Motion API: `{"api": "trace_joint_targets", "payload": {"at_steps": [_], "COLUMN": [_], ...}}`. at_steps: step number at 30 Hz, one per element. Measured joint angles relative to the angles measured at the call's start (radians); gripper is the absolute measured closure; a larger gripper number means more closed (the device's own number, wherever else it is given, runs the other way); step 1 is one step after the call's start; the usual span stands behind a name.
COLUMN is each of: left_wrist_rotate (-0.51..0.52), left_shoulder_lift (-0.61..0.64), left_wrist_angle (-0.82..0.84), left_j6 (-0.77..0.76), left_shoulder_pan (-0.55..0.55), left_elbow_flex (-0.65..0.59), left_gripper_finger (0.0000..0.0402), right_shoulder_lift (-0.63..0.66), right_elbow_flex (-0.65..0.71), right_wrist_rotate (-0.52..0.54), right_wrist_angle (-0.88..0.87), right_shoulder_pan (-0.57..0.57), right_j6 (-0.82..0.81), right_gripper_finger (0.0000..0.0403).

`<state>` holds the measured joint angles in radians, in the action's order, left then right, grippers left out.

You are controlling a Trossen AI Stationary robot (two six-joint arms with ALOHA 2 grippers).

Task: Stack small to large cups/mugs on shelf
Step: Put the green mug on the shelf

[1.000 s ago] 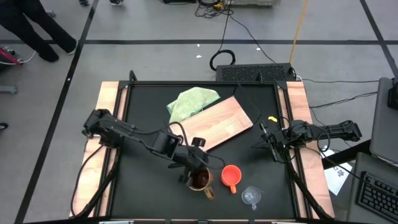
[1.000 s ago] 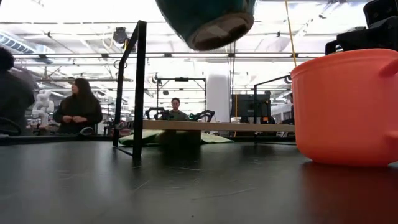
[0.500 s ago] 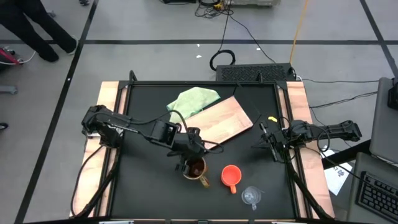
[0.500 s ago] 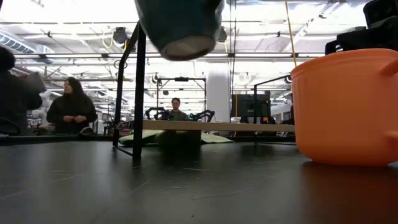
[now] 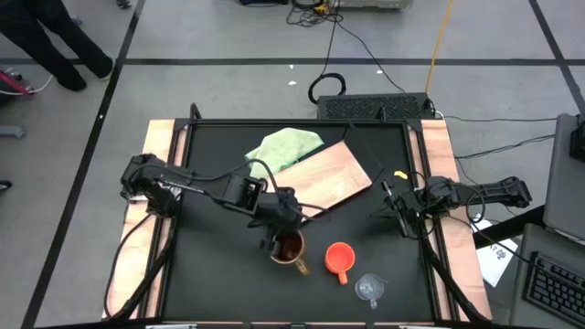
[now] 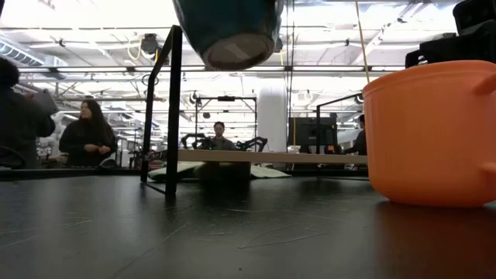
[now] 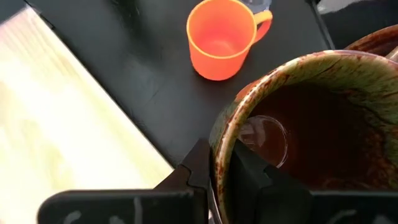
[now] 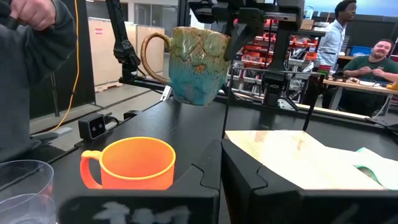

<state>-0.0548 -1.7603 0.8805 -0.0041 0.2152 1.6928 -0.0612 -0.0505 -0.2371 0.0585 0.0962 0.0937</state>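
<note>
Currently held aloft: mug, brown-green glaze, clear of the tabletop, just near of the shelf. Gripped at the rim by left gripper, jaws clamped on the mug wall, one finger inside, one outside. Handle pointing toward the near right.

Resting on the tabletop: orange cup, just right of the mug; glass cup, near and right of the orange cup. Shelf lying diagonally at mid-table, far end partly over green cloth. No cup on the shelf yet.

Parked at the right edge: right gripper, jaws closed by the look of the wrist view, empty.

Risks, judged:
- Rim pinch only; heavy mug likely to swing or slip from the jaws if moved fast.
- Mug hanging tilted; uneven landing on the shelf, possible tipping.
- Orange cup close by; easily knocked by the mug handle on a low pass.
- Shelf loose on cloth; may shift under a hard set-down.

Markings: no brand, label or legible writing on any item.
</note>
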Motion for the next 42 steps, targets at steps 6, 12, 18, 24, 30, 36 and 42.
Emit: {"api": "trace_joint_targets", "payload": {"at_steps": [6, 12, 18, 24, 30, 36, 42], "left_wrist_rotate": [-0.054, -0.077, -0.077, -0.050, -0.002, -0.006, 0.009], "left_shoulder_lift": [0.000, 0.000, -0.002, -0.020, -0.142, -0.264, -0.305], "left_wrist_angle": [0.000, 0.000, 0.015, 0.089, 0.236, 0.365, 0.420], "left_j6": [-0.008, 0.000, 0.033, 0.063, 0.099, 0.116, 0.115], "left_shoulder_pan": [-0.055, -0.095, -0.115, -0.120, -0.131, -0.185, -0.232], "left_elbow_flex": [0.000, 0.000, 0.042, 0.172, 0.355, 0.500, 0.544], "left_gripper_finger": [0.0367, 0.0367, 0.0367, 0.0367, 0.0367, 0.0367, 0.0367], "right_shoulder_lift": [0.000, 0.000, 0.000, 0.000, 0.000, 0.000, 0.000], "right_elbow_flex": [0.000, 0.000, 0.000, 0.000, 0.000, 0.000, 0.000], "right_wrist_rotate": [0.000, -0.001, -0.001, -0.001, 0.000, 0.000, 0.000], "right_wrist_angle": [0.011, 0.023, 0.026, 0.027, 0.027, 0.028, 0.023], "right_shoulder_pan": [0.000, 0.000, 0.000, 0.000, 0.000, 0.000, 0.000], "right_j6": [0.005, 0.005, 0.008, 0.008, 0.008, 0.005, -0.002], "right_gripper_finger": [0.0403, 0.0403, 0.0403, 0.0403, 0.0403, 0.0403, 0.0403]}}
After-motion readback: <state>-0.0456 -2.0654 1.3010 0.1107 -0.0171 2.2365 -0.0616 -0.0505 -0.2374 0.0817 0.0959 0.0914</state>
